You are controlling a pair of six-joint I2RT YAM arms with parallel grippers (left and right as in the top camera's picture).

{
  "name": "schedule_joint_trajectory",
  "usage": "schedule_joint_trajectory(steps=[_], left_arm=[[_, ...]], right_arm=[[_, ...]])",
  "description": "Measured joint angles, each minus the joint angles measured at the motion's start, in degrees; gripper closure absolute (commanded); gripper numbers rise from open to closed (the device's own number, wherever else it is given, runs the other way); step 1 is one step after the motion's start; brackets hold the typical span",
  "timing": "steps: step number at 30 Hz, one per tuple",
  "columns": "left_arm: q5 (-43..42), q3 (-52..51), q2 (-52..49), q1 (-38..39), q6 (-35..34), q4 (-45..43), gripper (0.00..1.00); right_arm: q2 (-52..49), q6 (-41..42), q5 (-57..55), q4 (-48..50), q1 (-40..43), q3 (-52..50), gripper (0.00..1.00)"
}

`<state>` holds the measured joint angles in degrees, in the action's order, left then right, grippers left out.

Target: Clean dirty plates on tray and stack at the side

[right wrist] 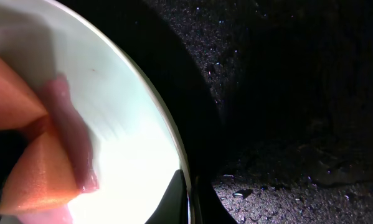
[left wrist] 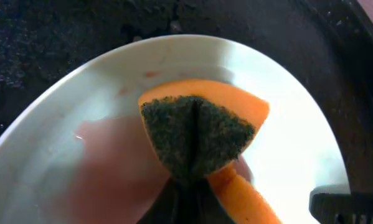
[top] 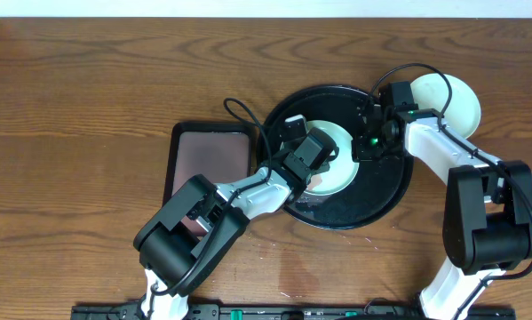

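One mint plate (top: pixel 335 142) lies on the black tray (top: pixel 394 191), a pinkish film (left wrist: pixel 111 165) on it, with the left gripper (top: pixel 312 167) clamped on a folded orange sponge (left wrist: pixel 198 134) pressed against it. The right gripper (top: pixel 369 144) pinches its rim. Pale plates (top: pixel 448 98) sit beside the tray, apparently done; this one needs wiping, then stacking.

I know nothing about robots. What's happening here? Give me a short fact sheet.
Left hand: shut on a folded orange sponge, on the plate
Right hand: pinching that plate's rim
Plate: pale, with a reddish smear, lying on the black tray
Second plate: pale, on the table past the black tray's right edge
Maroon tray: left of the black tray
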<state>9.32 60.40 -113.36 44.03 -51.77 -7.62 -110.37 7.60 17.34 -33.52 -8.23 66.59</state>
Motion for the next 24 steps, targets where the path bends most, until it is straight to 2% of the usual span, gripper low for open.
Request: schedule_joint_trajectory(steps=[4,10,17,24], left_arm=[[-0.4,1.0,0.5,-0.8,1.0,4.1,0.92],[0.8,0.8,6.1,-5.4,2.3,17.3,0.92],[7.0,-0.1,19.9,-12.7,6.7,27.6,0.92],[8.2,0.0,35.8,-14.7,7.7,38.5,0.92]], right_arm=[[0.0,0.0,0.0,0.0,0.0,0.0,0.99],[0.0,0.0,-0.2,-0.2,-0.1,0.0,0.99],[0.0,0.0,-0.3,-0.5,-0.2,0.1,0.99],[0.9,-0.3,-0.6,-3.1,-0.3,0.5,0.99]])
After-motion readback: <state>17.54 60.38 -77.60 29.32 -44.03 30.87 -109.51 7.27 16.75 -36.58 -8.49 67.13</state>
